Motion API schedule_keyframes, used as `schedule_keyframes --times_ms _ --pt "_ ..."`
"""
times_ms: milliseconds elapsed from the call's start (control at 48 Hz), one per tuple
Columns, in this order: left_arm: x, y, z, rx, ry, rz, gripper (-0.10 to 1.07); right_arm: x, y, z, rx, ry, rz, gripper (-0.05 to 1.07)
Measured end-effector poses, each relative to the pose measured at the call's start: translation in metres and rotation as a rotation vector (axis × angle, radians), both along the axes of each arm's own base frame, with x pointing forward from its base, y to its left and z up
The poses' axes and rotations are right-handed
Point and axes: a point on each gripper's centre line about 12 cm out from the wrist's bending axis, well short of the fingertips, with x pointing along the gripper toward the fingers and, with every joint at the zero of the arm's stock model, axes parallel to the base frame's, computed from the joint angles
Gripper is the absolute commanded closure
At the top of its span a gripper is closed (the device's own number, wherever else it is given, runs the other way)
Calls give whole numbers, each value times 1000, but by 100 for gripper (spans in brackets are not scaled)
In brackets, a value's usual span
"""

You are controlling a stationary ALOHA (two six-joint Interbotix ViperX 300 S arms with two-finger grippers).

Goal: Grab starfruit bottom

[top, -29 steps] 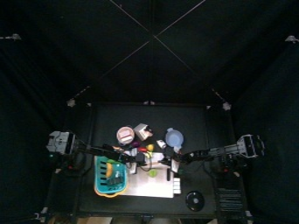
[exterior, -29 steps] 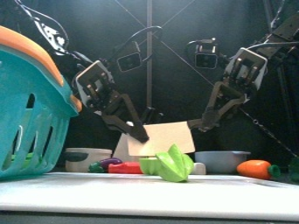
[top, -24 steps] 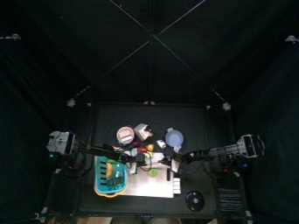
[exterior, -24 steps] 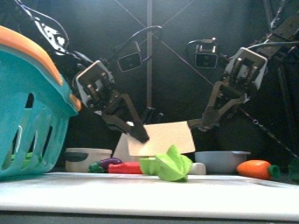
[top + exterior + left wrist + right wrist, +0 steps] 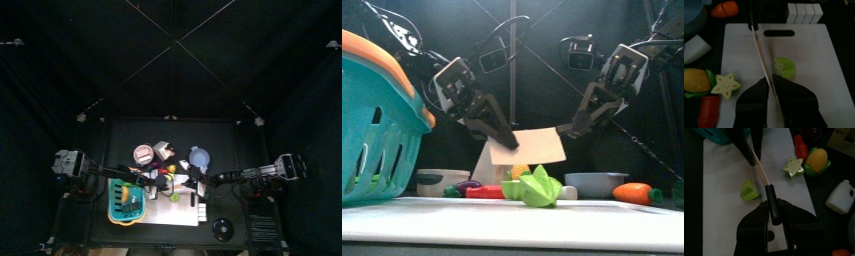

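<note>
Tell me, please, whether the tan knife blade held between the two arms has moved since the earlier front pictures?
Yes. In the front view the tan knife blade has risen, opening a gap above the starfruit piece, which lies unmoved on the white cutting board.

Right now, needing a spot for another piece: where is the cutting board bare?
Bare: the cutting board between the starfruit and its handle slot, and the side away from the star slice. Crowded: that slice's edge, with corn and a red piece.

Black table [image 5: 227,135] with white cutting board [image 5: 817,75], teal basket [image 5: 376,140], grey bowl [image 5: 596,184].
</note>
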Motion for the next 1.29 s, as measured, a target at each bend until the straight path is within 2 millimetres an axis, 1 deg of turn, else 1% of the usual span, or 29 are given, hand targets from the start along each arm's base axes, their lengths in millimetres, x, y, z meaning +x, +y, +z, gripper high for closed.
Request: schedule_keyframes --times_ms 125,208,354,479,646,771,917,1042,1188,1292 --pt "2 4 7 -2 -20 10 16 -4 -1 2 4 -5 -13 51" --pt "2 10 10 -6 -27 28 13 -7 -2 3 7 -6 -31 51" --pt "4 21 22 -15 -74 51 12 -13 -3 3 16 -7 -47 51" --pt "4 28 38 -29 -145 58 12 -19 -4 6 29 -19 -61 51" --pt "-3 37 53 -51 -234 64 12 -28 -4 10 58 -37 -92 51" --pt "-11 45 59 -55 -266 80 13 -40 -4 6 88 -31 -118 51" --pt "-21 53 68 -57 -299 98 13 -58 -2 -6 149 7 -178 51" --pt "-28 57 72 -55 -311 110 13 -69 0 -11 179 27 -224 51" --pt "-35 61 77 -51 -325 123 13 -77 3 -9 170 42 -258 51" --pt "-40 63 80 -51 -333 130 13 -83 -1 -6 149 56 -316 51"
